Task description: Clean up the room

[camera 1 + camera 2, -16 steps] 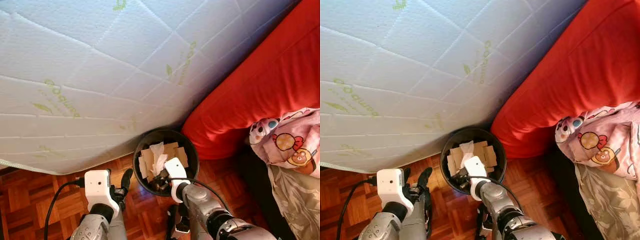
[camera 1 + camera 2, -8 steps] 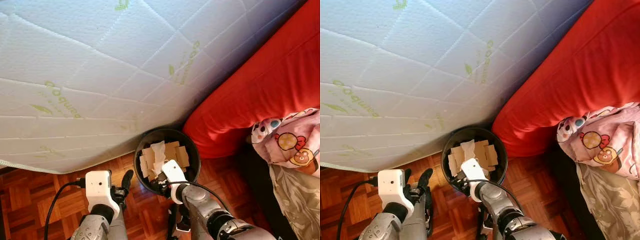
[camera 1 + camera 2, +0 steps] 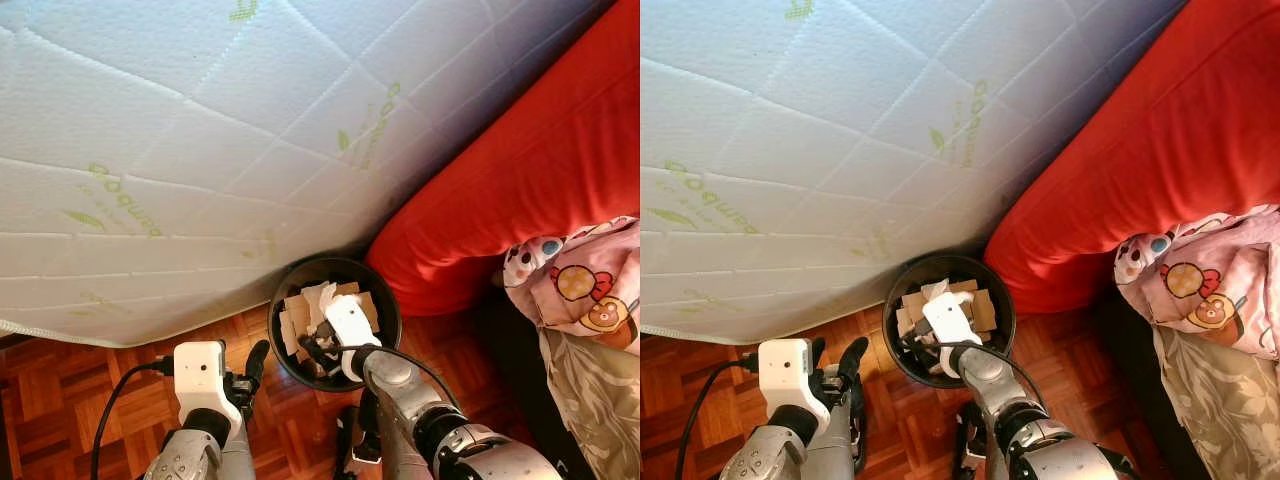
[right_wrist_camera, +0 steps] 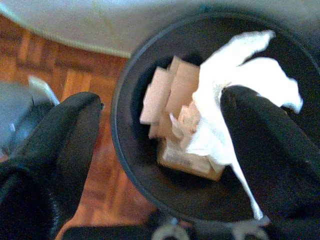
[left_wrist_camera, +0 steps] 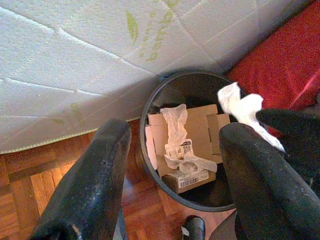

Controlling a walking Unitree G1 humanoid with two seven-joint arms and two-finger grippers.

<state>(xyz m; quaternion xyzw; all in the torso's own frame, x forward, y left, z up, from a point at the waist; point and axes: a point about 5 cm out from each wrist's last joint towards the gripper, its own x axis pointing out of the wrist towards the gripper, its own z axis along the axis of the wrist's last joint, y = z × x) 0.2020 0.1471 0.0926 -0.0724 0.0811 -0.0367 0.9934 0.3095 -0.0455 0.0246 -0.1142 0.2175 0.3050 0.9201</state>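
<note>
Landmark: black bin (image 3: 388, 318). Left of it, over the parquet floor (image 3: 60, 390), the left gripper (image 5: 170, 165) hung with fingers spread, holding nothing. Above the bin mouth, the right gripper (image 4: 155, 150) was spread wide, the white tissue (image 4: 235, 90) clinging to one finger: release begun, drop apparently unfinished. Cardboard scraps (image 5: 197, 132) already lay inside the bin. The white mattress (image 3: 200, 130) pressed close behind the bin; the red cushion (image 3: 520, 180) and patterned cloth (image 3: 580, 280) lay to its right.

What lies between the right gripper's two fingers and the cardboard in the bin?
In the right wrist view, a white tissue hangs off one finger of the open right gripper, dangling over the cardboard inside the black bin; otherwise open air.
</note>
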